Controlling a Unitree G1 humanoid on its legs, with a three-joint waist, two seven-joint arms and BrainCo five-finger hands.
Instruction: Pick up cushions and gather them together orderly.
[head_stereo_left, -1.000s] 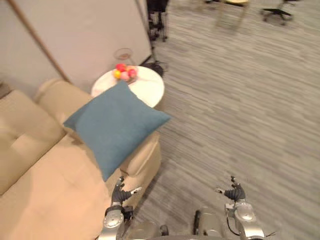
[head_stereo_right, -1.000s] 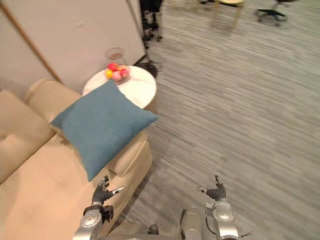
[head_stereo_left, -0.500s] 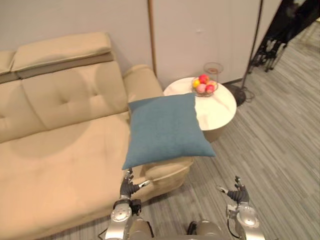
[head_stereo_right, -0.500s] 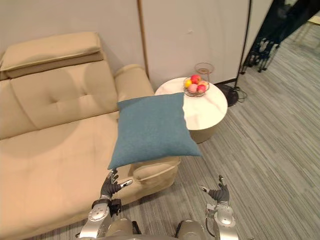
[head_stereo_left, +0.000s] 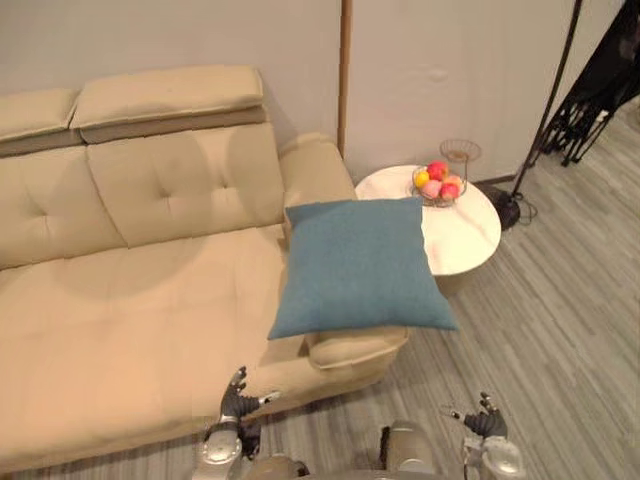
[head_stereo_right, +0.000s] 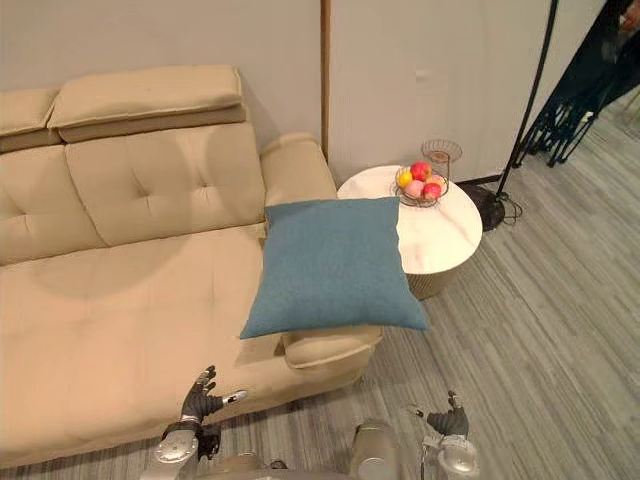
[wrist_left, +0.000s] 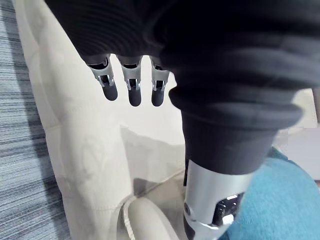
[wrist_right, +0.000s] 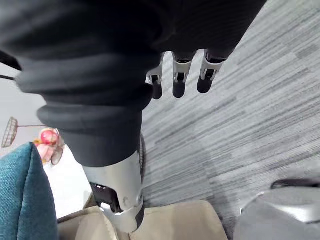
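Silver fingers of the left hand (head_stereo_left: 236, 398) are straight and spread, holding nothing, low before the front edge of the sofa (head_stereo_left: 130, 300). The right hand (head_stereo_left: 482, 421) is likewise relaxed and empty, above the grey floor (head_stereo_left: 560, 340).

Beyond them, the blue cushion (head_stereo_left: 358, 265) lies tilted on the sofa's right armrest (head_stereo_left: 357, 347). Its lower edge overhangs the armrest toward the robot, and its far corner reaches toward the round white desk (head_stereo_left: 472, 238). It is well apart from both hands. On the desk, just past that corner, sits a bowl of fruit (head_stereo_left: 437, 185).

The cushion looks soft, light and plump, with a woven cover that should not slip. It is not fragile, but it would likely sag and swing if pinched by one corner. The better hold seems to be both hands on opposite side edges, fingers curled into the filling. Lifting it up and toward the seat would keep it off the bowl.
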